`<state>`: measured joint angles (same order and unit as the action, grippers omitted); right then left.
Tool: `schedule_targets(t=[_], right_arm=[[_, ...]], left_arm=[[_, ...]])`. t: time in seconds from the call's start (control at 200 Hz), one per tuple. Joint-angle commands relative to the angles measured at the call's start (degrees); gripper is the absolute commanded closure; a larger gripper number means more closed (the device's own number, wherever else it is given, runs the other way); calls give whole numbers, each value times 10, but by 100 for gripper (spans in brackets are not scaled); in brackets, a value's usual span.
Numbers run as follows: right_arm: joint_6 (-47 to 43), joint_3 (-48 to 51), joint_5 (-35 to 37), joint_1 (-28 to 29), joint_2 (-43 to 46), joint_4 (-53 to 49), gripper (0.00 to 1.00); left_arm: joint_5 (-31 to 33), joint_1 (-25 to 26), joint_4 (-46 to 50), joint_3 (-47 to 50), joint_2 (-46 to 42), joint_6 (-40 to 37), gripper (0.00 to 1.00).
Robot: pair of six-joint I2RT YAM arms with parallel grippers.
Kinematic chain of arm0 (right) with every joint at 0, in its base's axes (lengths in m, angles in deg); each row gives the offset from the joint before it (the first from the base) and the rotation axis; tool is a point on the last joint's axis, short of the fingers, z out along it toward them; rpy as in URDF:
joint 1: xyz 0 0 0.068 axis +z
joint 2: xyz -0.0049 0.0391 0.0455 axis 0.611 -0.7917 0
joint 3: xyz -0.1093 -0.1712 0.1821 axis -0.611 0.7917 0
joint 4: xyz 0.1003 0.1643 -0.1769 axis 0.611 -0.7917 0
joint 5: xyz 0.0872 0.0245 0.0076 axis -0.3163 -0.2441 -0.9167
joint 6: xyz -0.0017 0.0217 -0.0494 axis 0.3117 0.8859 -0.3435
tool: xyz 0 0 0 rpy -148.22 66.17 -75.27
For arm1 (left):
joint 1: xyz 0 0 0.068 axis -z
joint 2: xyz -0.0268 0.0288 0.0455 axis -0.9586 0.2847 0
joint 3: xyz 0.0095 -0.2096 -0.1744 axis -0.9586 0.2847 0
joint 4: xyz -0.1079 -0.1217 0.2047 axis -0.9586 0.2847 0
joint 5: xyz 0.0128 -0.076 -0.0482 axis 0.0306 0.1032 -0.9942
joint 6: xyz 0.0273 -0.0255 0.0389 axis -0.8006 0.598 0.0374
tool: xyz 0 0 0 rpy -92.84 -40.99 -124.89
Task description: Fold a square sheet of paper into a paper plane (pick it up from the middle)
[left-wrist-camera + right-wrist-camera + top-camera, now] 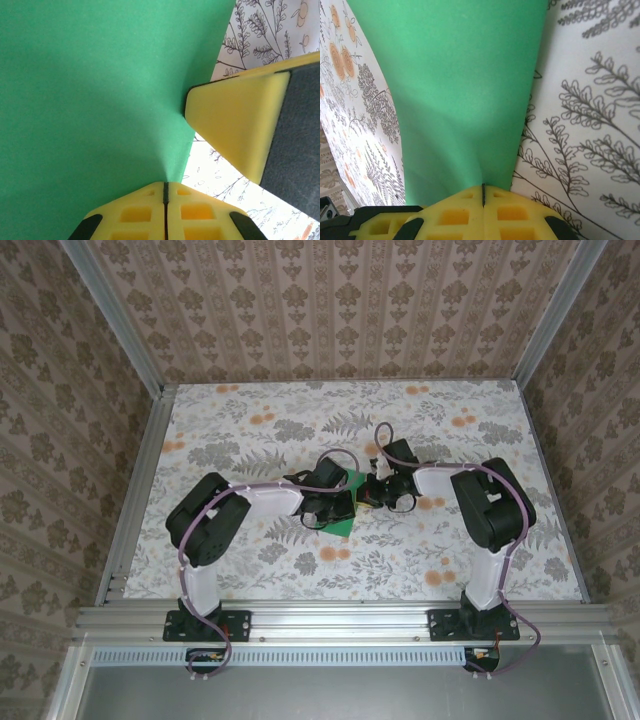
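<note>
The left gripper [165, 187] has its 2 yellow fingers pressed together, pinching an edge of the square sheet of paper [90, 110]. The right gripper [483, 188] pinches the same green sheet, fingers pressed tight. The paper bows between the 2 grippers over the middle of the floral table [250, 570].

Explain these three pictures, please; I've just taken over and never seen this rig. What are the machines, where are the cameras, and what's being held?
The left arm and right arm are robots bolted at the near edge of a flower-patterned table. The wide picture looks down from above and behind them. The two close-ups come from a camera on each wrist. The left claw and right claw are both shut, each pinching the edge of the green sheet of paper between them.
</note>
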<state>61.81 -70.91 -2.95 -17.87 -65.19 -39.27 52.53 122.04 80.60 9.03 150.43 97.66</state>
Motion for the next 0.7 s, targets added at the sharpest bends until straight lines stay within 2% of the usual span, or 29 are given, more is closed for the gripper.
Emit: schedule_targets(t=[0.0, 0.695], right_arm=[[0, -18, 69, -19, -27, 21, 96], [-3, -92, 75, -42, -72, 18, 96]], left_arm=[[0, 7, 90, 13, 31, 8, 92], [-2, 12, 94, 11, 37, 5, 93]])
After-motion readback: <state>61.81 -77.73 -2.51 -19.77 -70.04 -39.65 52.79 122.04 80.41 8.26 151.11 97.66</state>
